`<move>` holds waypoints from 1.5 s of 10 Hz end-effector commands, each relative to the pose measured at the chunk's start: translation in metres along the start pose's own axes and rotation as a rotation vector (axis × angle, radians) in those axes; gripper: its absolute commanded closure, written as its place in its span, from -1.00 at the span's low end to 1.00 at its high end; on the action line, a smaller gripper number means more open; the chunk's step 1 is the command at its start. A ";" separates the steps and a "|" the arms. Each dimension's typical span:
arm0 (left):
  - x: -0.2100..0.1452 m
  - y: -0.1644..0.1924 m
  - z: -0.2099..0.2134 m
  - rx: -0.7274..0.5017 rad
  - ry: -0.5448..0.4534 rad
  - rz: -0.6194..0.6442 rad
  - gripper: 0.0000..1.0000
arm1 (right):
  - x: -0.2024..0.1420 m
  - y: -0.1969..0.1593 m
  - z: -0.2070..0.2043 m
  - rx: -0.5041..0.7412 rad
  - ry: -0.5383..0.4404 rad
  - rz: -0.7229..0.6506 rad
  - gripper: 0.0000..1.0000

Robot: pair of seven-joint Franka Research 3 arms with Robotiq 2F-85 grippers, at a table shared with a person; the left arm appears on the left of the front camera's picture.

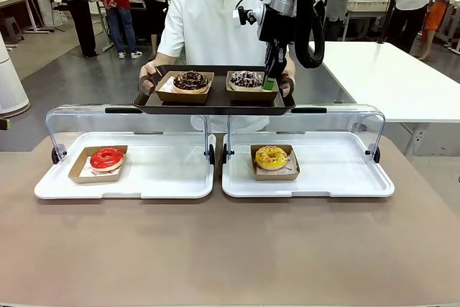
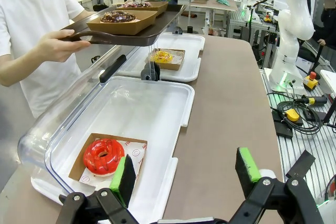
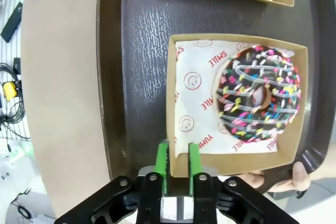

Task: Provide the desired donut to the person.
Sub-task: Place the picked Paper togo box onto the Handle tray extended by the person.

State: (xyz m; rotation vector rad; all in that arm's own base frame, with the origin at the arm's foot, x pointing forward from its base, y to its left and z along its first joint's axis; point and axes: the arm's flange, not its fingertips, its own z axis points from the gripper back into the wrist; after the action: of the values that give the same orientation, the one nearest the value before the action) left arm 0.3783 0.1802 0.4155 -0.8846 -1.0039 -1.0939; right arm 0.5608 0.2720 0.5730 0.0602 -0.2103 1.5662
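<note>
The right gripper (image 3: 178, 161) is seen opening at the near wall of the cardboard box (image 3: 178, 167) that carries the sprinkled chocolate donut (image 3: 259, 95), the wall no longer pinched between the green pads. The box rests on the dark tray (image 1: 215, 102) held up by the person (image 1: 208, 19) at the far side of the table, so the donut lies just beyond the fingertips, away from the robot. The coming move is judged to turn on this: the box is already set on the tray, and only the rest of the release and a straight pull-back toward the near side seem to be left.

To the left on the tray a second box with a chocolate donut (image 1: 190, 80) is seen, clear of the fingers. The person's hand (image 1: 149, 75) grips the tray's left edge. Below, the yellow donut (image 1: 271, 157) and the red donut (image 1: 107, 157) sit in white trays under raised clear lids (image 1: 302, 113), which could be struck if the arm drops. The left gripper (image 2: 184, 174) hangs released near the red donut, well apart from the tray.
</note>
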 end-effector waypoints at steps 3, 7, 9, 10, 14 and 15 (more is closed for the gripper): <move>0.001 -0.001 0.001 0.003 -0.010 -0.006 -1.00 | 0.000 -0.006 0.005 0.025 -0.029 0.019 -0.72; 0.001 -0.001 0.001 0.003 -0.010 -0.006 -1.00 | -0.002 -0.006 0.007 0.037 -0.023 0.025 -1.00; 0.001 -0.001 0.001 0.003 -0.010 -0.006 -1.00 | -0.003 0.000 0.010 0.033 -0.012 0.035 -1.00; 0.001 -0.001 0.001 0.003 -0.010 -0.006 -1.00 | -0.006 0.007 0.012 0.022 0.016 0.053 -1.00; 0.001 -0.001 0.001 0.003 -0.010 -0.006 -1.00 | -0.060 0.067 0.044 -0.001 0.054 0.041 -1.00; 0.001 -0.001 0.001 0.003 -0.010 -0.006 -1.00 | -0.079 0.082 0.048 -0.016 0.055 0.033 -1.00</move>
State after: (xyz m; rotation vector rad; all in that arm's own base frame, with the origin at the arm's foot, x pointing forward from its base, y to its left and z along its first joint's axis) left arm 0.3785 0.1801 0.4152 -0.8851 -1.0033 -1.0938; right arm 0.5010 0.2107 0.6127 0.0067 -0.1563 1.5897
